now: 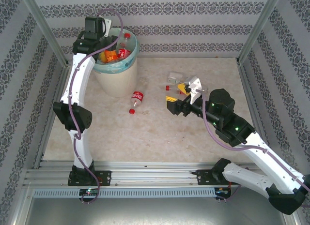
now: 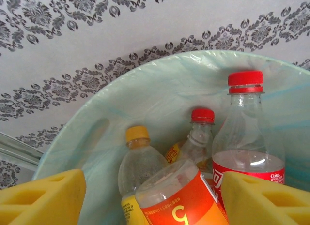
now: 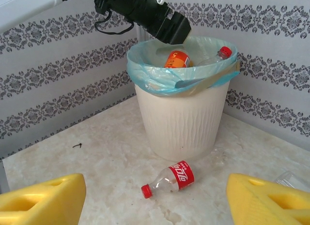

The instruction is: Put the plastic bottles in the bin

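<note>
Open and empty, the right tool is facing a light, crushable bottle at lower centre, best gripped mid-label.

The bin is showing ribbed, matt cream plastic, its liner thin, glossy film. The bottles inside are gleaming, clear smooth plastic. The bench is looking like smooth marbled stone, the bottom-edge rails like dull metal.

Four bottles sit in the bin: cola bottle at its right, red-capped bottle by its far wall, yellow-capped bottle left, orange-labelled bottle nearest. Yellow pads stand apart at its near side.
</note>
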